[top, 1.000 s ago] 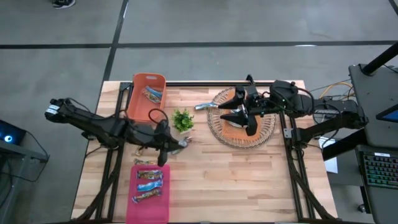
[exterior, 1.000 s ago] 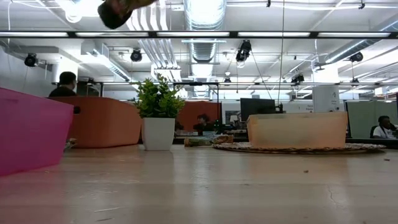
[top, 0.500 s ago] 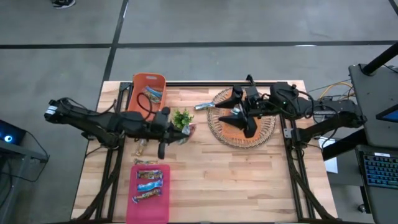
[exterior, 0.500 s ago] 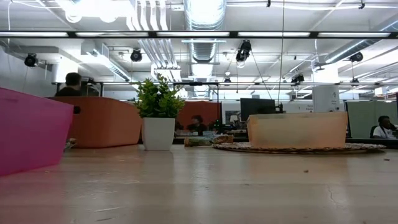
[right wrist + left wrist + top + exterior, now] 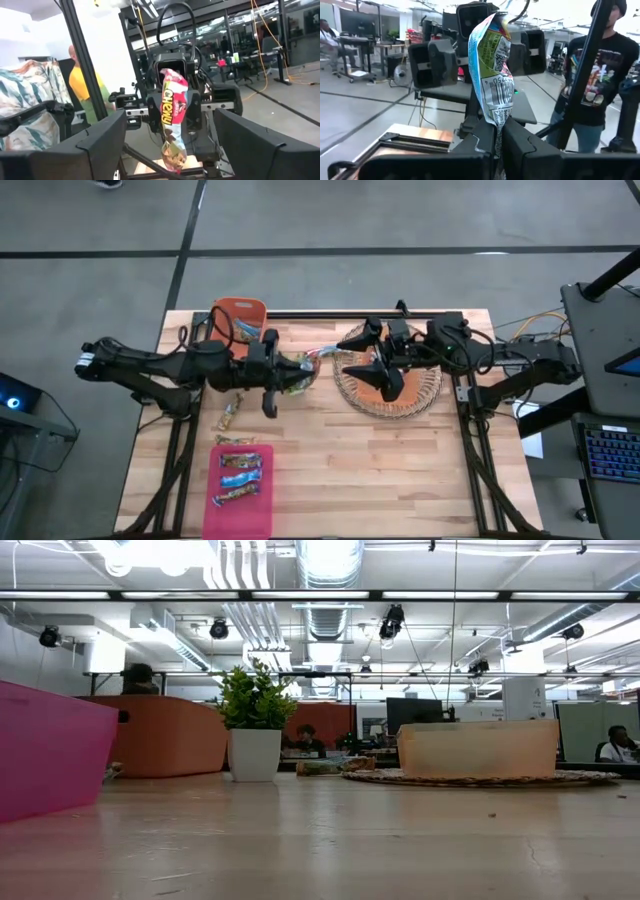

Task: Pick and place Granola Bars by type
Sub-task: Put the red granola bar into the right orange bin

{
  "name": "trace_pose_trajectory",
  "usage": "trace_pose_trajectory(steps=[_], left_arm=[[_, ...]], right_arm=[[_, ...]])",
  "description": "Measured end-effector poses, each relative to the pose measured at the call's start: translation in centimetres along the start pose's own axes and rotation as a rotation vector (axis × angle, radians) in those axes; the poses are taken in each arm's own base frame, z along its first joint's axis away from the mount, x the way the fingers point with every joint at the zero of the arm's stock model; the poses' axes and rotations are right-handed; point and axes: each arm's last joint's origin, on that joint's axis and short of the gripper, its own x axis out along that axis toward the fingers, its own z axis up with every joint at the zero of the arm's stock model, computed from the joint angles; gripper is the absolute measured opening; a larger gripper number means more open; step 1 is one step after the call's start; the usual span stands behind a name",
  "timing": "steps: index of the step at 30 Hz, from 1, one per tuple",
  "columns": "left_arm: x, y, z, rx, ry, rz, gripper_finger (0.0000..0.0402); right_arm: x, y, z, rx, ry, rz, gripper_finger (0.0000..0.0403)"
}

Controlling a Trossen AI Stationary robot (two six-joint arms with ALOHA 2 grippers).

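My left gripper [image 5: 302, 369] hovers level above the table's middle, over the small plant, and is shut on one granola bar [image 5: 492, 70]. The bar's wrapper is silver-blue with a barcode on one face and red-and-white [image 5: 172, 112] on the other. My right gripper [image 5: 358, 358] is open and faces the left one from the right, above the woven tray's left rim. Its fingers [image 5: 95, 145] stand wide on either side of the bar's line, apart from it. More bars lie in the orange bin [image 5: 240, 318] and in the pink bin [image 5: 240, 485]. My left gripper pinches the granola bar between its two fingers by one end [image 5: 495, 131]. The fingers point level toward the table's right side, in line with the bar. The bar is lifted clear and sticks out beyond the fingertips toward my right gripper.
The woven tray [image 5: 420, 395] holds an open orange-brown bin. A silver-blue bar [image 5: 326, 351] lies by the tray's left rim, and two loose bars [image 5: 232, 416] lie left of centre. In the low view the potted plant [image 5: 254, 725] stands mid-table. People are in the room behind.
My left gripper has risen and travelled from beside the pink bin toward the far edge and the right, carrying the bar over the plant toward my right gripper. My right gripper has shifted slightly toward the left.
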Motion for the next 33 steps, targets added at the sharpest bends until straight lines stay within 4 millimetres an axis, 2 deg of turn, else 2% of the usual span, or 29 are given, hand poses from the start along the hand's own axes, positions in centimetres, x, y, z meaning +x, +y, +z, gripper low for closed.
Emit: trace_pose_trajectory(steps=[24,28,33], left_arm=[[5.3,0.8,0.1,0.029,0.032,-0.017,0.0],[5.8,0.8,-0.3,0.026,0.043,-0.019,0.0],[5.8,0.8,-0.3,0.014,0.043,-0.019,0.0]], right_arm=[[0.1,-0.1,-0.2,-0.008,0.01,-0.026,0.0272],[0.1,-0.1,-0.3,-0.005,0.013,-0.026,0.0249],[0.1,-0.2,-0.4,-0.002,0.033,-0.033,0.019]])
